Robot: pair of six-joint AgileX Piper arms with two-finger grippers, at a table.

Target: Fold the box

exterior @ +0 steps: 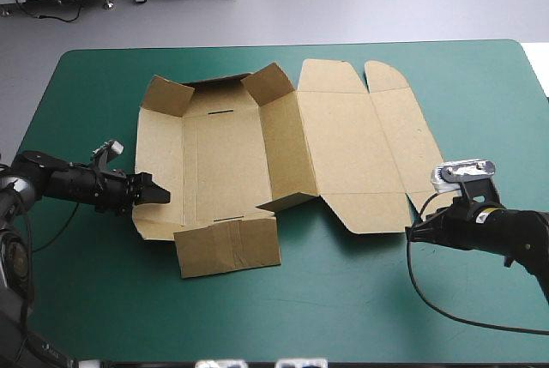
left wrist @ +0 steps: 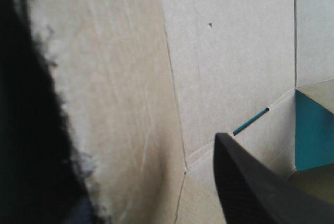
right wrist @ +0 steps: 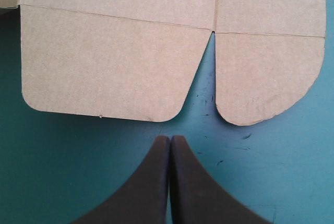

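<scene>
The brown box [exterior: 334, 136] lies mostly flat in the middle of the table. Its two far corner flaps [exterior: 270, 85] and the wall between base and lid [exterior: 287, 158] are raised. The lid and its rounded flaps lie flat toward the right. My left gripper [exterior: 154, 190] is at the box's left edge. In the left wrist view the left gripper [left wrist: 125, 130] has its fingers apart, brown board [left wrist: 229, 51] filling the gap. My right gripper [exterior: 412, 232] hovers above the cover just off the lid's near flaps; the right gripper [right wrist: 170, 137] is shut and points at the gap between two flaps [right wrist: 104, 62].
A creased near flap [exterior: 227, 248] lies flat on the cover toward the table's front. The teal-green cover [exterior: 343, 308] stretches wide between the box and the near edge. A slot [left wrist: 250, 121] in the board shows the cover beneath.
</scene>
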